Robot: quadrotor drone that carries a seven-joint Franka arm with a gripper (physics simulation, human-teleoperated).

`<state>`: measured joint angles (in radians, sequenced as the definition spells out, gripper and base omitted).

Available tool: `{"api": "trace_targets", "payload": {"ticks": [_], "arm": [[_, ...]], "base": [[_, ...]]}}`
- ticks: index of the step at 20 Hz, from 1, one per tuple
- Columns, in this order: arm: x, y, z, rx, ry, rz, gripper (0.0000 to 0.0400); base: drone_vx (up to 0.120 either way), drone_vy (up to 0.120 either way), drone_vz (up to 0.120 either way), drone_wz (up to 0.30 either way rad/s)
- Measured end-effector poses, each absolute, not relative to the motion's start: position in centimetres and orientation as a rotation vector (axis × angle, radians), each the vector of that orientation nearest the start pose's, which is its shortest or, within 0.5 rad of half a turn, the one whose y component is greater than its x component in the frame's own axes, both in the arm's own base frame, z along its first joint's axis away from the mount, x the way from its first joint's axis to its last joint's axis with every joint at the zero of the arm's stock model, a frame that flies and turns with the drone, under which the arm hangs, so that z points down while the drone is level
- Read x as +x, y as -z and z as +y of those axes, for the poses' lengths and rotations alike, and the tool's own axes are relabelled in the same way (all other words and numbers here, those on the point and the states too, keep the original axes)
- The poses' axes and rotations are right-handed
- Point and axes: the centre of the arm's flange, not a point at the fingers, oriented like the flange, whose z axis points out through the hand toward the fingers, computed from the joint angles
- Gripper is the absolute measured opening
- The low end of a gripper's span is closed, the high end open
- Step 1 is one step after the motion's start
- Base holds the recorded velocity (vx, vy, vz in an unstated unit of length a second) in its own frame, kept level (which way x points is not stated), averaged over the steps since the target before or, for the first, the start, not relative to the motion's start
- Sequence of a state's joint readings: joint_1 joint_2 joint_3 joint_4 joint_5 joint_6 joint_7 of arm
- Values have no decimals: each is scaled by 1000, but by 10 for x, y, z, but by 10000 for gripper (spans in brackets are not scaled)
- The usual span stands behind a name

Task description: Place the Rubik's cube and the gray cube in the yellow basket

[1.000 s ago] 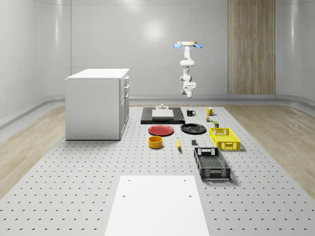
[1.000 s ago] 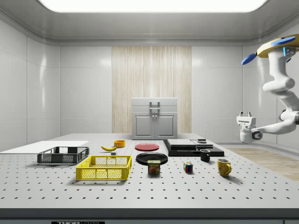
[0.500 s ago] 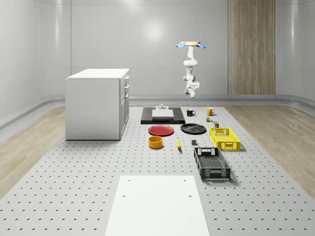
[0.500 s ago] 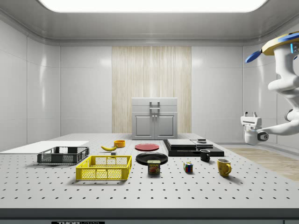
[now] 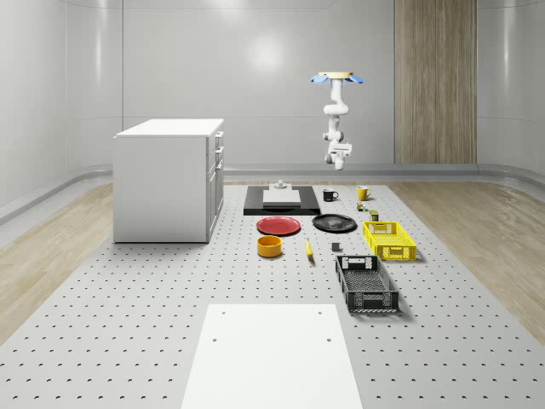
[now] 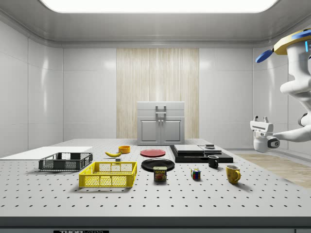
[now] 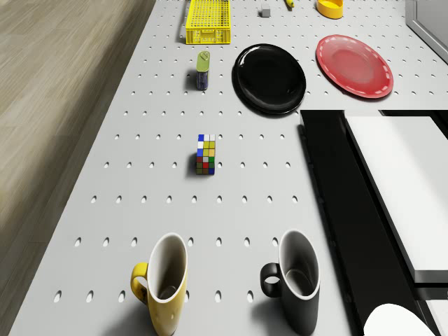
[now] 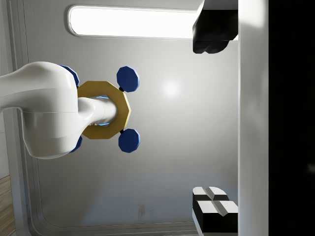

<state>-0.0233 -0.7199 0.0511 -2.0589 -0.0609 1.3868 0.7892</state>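
The Rubik's cube (image 7: pixel 205 154) (image 6: pixel 195 174) (image 5: pixel 361 206) lies on the perforated table between the mugs and a small can. The gray cube (image 7: pixel 265 10) (image 5: pixel 335 248) rests on the table beside the yellow basket (image 5: pixel 389 239) (image 6: pixel 108 175) (image 7: pixel 208 21), which stands with nothing in it. The drone (image 5: pixel 341 77) (image 6: pixel 294 43) hovers high over the table's far end, near the mugs. Its arm hangs down and my gripper (image 6: pixel 259 120) (image 5: pixel 341 158) (image 8: pixel 214 123) points upward, well above the Rubik's cube. The fingers (image 8: pixel 211 34) stand wide apart, open and holding nothing.
A yellow mug (image 7: pixel 162 283) and a black mug (image 7: pixel 294 280) stand below the drone. Farther on are a can (image 7: pixel 202 70), a black plate (image 7: pixel 269 78), a red plate (image 7: pixel 353 65), a black slab (image 5: pixel 281 200), a black crate (image 5: pixel 366 284) and a white cabinet (image 5: pixel 169 179).
The drone and arm have drifted toward the whole-scene view's right, and the gripper has sunk slightly. The things on the table have not moved.
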Motion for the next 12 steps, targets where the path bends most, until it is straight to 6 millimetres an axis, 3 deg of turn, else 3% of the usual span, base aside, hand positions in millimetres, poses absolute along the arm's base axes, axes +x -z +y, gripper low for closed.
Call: {"api": "trace_targets", "payload": {"ticks": [7,12], "arm": [[301,-687,30,-3129,280,1299,400],[301,-669,63,-3416,598,1423,400]], "base": [[120,120,0,0],[120,120,0,0]]}}
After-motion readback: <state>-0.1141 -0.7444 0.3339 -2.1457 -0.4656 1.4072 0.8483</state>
